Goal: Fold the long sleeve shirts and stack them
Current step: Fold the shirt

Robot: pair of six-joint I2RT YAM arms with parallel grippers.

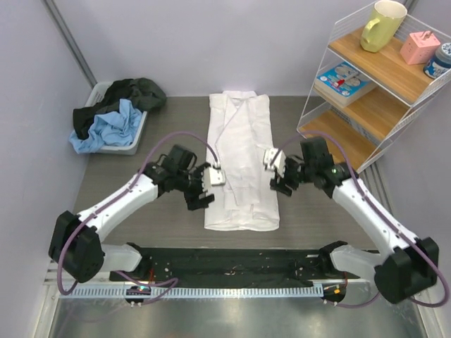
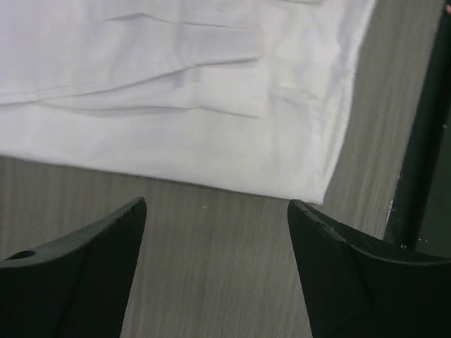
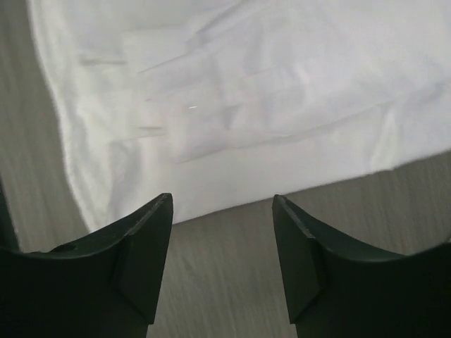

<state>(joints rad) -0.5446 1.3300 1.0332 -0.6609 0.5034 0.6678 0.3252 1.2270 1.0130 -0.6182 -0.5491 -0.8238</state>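
Open left hand (image 2: pixel 217 205) and open right hand (image 3: pixel 223 200) flank white shirt (image 1: pixel 239 162), clothes bin (image 1: pixel 135 136) beyond.

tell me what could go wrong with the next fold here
1. The left gripper and right gripper stand open at the long edges of the white shirt. Its folded-in layers are thin, so a pinch might catch only the top one and pull the fold apart.
2. The grippers sit at slightly different points along the shirt, so the fold could come out skewed.
3. The wire shelf stands close to the right arm; a wide swing might knock it.
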